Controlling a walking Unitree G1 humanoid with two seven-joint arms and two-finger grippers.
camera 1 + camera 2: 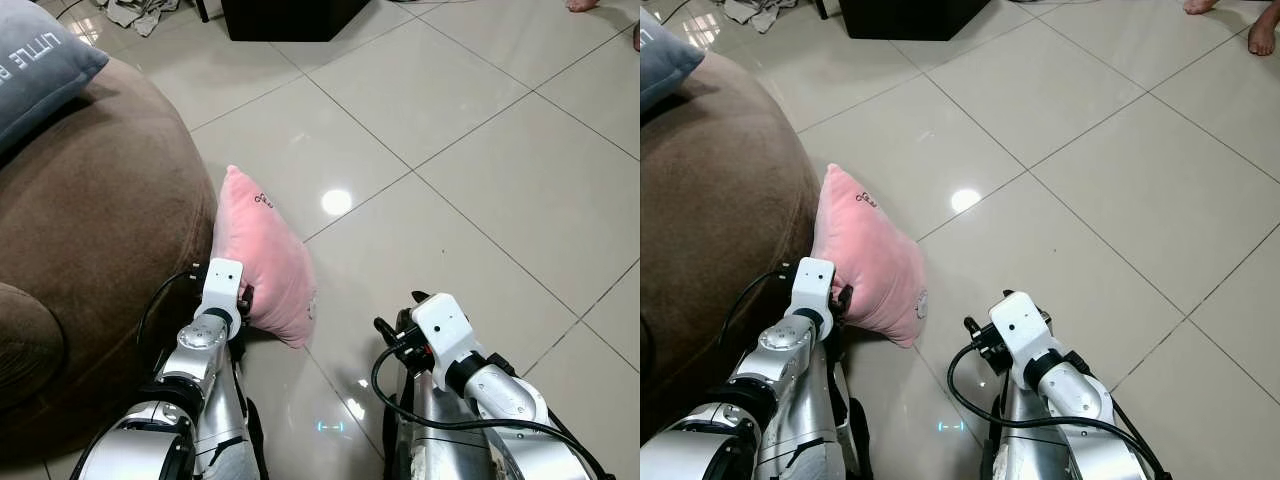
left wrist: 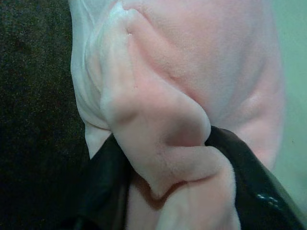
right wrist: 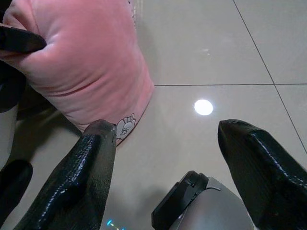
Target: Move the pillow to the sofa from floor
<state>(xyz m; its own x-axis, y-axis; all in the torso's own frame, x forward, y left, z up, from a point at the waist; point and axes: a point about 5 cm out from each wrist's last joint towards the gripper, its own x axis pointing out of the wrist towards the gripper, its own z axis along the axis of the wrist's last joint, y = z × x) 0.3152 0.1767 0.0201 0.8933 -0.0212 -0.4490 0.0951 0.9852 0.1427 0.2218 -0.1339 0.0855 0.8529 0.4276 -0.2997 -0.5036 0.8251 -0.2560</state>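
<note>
A pink pillow [image 1: 268, 258] stands on the tiled floor, leaning against the side of the brown sofa [image 1: 90, 230]. My left gripper [image 1: 244, 300] is at the pillow's near edge, shut on a fold of its pink fabric [image 2: 163, 143], with a black finger [image 2: 249, 187] showing on either side of the fold. My right gripper [image 3: 165, 143] hangs open low over the floor, just right of the pillow [image 3: 81, 62], with nothing between its fingers [image 3: 91, 167]. A small rabbit patch [image 3: 125, 125] marks the pillow's lower corner.
A grey printed cushion [image 1: 35, 60] lies on the sofa. A dark cabinet [image 1: 290, 15] and crumpled clothes [image 1: 140, 12] are at the far end of the floor. A person's bare feet [image 1: 1260, 30] show at the far right. Open tile floor [image 1: 480, 170] spreads to the right.
</note>
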